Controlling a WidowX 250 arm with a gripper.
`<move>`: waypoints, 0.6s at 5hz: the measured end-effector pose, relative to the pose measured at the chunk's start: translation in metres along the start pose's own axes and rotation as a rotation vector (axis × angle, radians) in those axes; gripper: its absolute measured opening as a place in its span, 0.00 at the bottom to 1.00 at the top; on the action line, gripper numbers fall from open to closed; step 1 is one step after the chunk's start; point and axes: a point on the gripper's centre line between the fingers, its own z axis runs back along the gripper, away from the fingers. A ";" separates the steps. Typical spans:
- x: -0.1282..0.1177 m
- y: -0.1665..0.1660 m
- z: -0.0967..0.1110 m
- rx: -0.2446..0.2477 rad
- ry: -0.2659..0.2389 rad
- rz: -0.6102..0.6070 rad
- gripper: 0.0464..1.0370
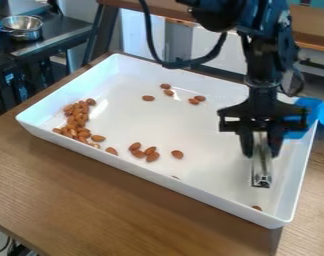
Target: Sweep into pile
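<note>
The black gripper [261, 145] hangs over the right part of the white tray [171, 181], shut on a metal tool [261, 167] that points down between its fingers. Brown almonds lie in the tray. A dense pile of almonds [78, 120] is at the left side. Several almonds [151, 152] are near the front wall at the middle, and a few more [167, 90] lie toward the back. One almond [257, 208] is at the front right corner, below the tool. Another is partly hidden behind the front wall.
The tray's raised walls surround the almonds on a brown wooden table [91, 185]. Blue material [313, 115] is at the tray's right edge, behind the gripper. A metal bowl [22, 27] stands on a dark surface at the upper left. A black cable loops down beside the arm.
</note>
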 end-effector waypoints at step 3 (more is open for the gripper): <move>-0.026 -0.011 0.002 -0.039 -0.026 -0.102 0.33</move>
